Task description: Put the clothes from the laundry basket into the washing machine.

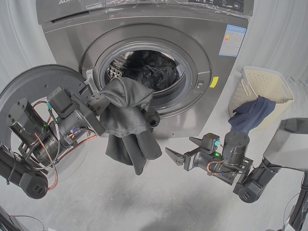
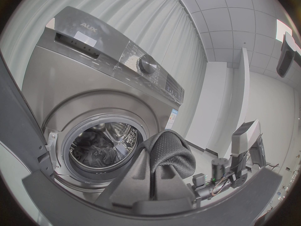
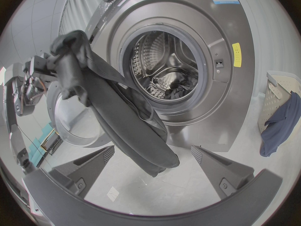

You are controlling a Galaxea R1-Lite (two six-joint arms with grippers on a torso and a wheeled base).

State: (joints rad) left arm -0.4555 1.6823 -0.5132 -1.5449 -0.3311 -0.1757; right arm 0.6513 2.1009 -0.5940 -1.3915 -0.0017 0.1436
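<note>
— Head view?
— The left gripper [image 1: 99, 101], clamped on a dark garment [image 1: 128, 119], holds it at the washer's [image 1: 192, 39] open mouth, and the cloth hangs toward the floor [image 1: 128, 196]. Dark clothes [image 1: 154, 74] lie in the drum. The right gripper [image 1: 178, 144], jaws apart, hovers low before the washer. A blue cloth [image 1: 253, 113] drapes over the rim of the basket [image 1: 266, 84], at right.
— Left wrist?
— Jaws pinch the garment's fold, with the drum beyond.
— Right wrist?
— Spread jaws frame the dangling garment, well clear of it. The basket stands beside the washer.
</note>
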